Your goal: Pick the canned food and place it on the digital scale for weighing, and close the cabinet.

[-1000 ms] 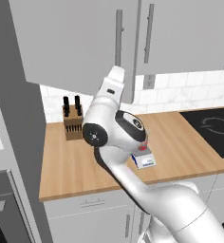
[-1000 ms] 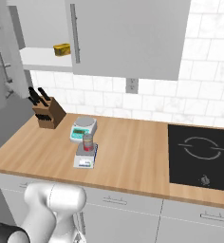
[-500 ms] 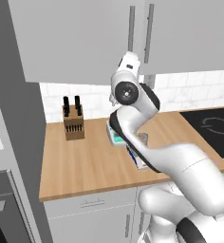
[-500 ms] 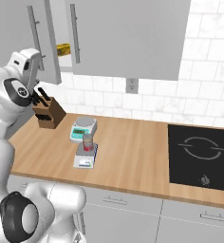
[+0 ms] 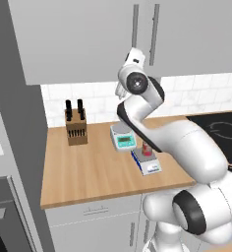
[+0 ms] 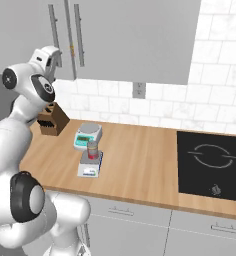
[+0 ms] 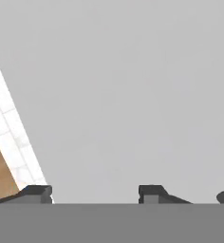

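The two dark fingers point(image 7: 38, 192) stand apart with nothing between them, pointed at the flat light-grey face of the cabinet point(image 7: 133, 95), which lies just ahead of them. The gripper point(image 5: 133, 55) is raised to the cabinet's lower edge, near its two long vertical bar handles point(image 5: 154, 29), and the left door still looks slightly ajar in the right base view. The white arm point(image 5: 152, 128) rises from the base, bends over the worktop point(image 5: 88, 167) and turns up at a dark round joint, so the hand tilts up toward the doors; from the right base view the hand point(image 6: 47, 57) sits just left of the handles. Below it the can point(image 5: 147, 148), a small upright tin with a red label and a silver top, stands on the square grey platform of the scale point(image 5: 148, 164), a small flat thing with a dark blue body and a white front panel. Just behind it is a second scale point(image 5: 123, 137) with a round plate and a teal display. A wooden knife block point(image 5: 74, 128) with dark handles stands further left against the white tiled wall. The worktop is pale wood, and a black hob point(image 6: 212, 160) is set into it on the right.
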